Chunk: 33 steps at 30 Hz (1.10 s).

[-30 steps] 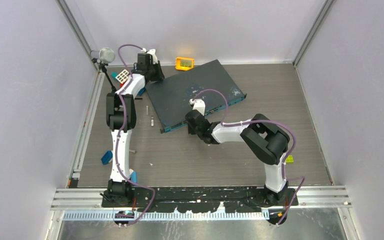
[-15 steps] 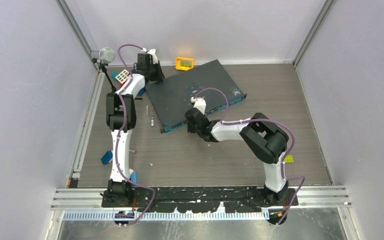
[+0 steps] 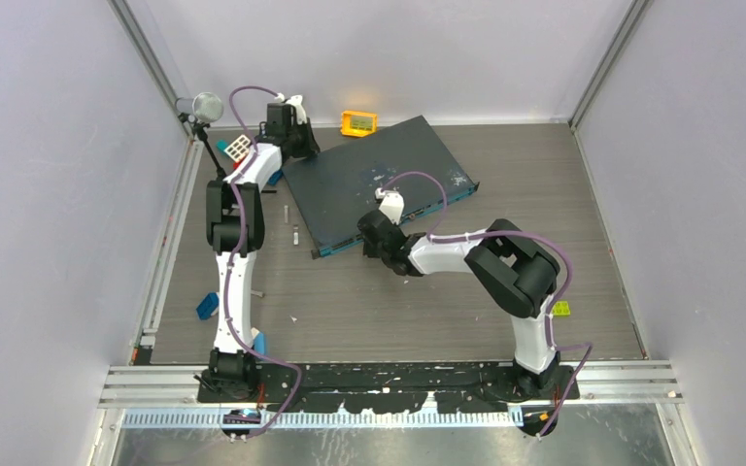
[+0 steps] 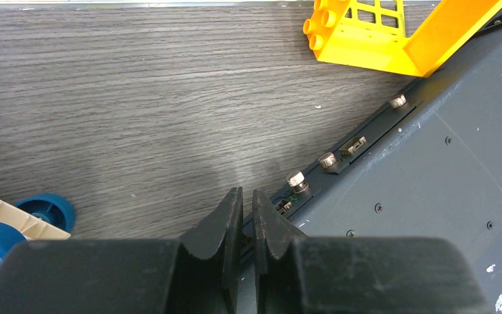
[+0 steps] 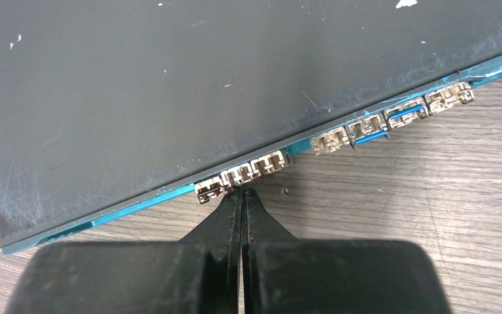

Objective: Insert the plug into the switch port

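Left pincer (image 4: pixel 248 195) reaches far forward, jaws a sliver apart; right pincer (image 5: pixel 242 193) has jaws pressed together

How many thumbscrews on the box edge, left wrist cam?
3 thumbscrews along the grey box's edge: one by the yellow block, one midway, one nearest the fingers. Others may be hidden.

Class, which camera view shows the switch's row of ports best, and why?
Right wrist: the ports appear close up, individually, along the teal face. Top external shows only a thin teal strip; left wrist shows the box's other edge, no ports.
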{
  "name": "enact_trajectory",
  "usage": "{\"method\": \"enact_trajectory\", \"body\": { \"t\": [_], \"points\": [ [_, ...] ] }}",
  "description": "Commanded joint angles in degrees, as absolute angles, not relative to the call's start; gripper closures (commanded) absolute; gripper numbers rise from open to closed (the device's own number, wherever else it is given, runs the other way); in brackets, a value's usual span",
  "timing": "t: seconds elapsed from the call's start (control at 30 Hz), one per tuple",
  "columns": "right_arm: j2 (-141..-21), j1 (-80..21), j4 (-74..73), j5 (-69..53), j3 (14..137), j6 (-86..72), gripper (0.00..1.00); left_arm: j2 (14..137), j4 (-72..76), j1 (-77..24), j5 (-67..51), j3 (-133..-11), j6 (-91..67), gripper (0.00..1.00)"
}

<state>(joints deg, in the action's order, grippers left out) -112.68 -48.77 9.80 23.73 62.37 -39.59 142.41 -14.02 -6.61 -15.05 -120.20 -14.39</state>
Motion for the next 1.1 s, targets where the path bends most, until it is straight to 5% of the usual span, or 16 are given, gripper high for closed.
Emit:
{"method": "enact_trajectory", "body": {
  "t": [0.0,0.53,1.07],
  "points": [
    [-115.8,-47.7,12.7,27.8,68.0,-42.7,1.0,144.7,-22.3,-7.4,-19.3,-120.0,-14.2,0.88],
    [-115.2,-47.5,9.4,29.8,70.1,-42.7,0.99,144.8,-22.4,-7.3,-19.9,-120.1,-14.3,0.89],
    [-78.7,-47.4,7.6,31.0,42.6,-36.6,0.87,144.7,-22.5,-7.3,-30.6,-120.2,-11.2,1.0]
  ]
}}
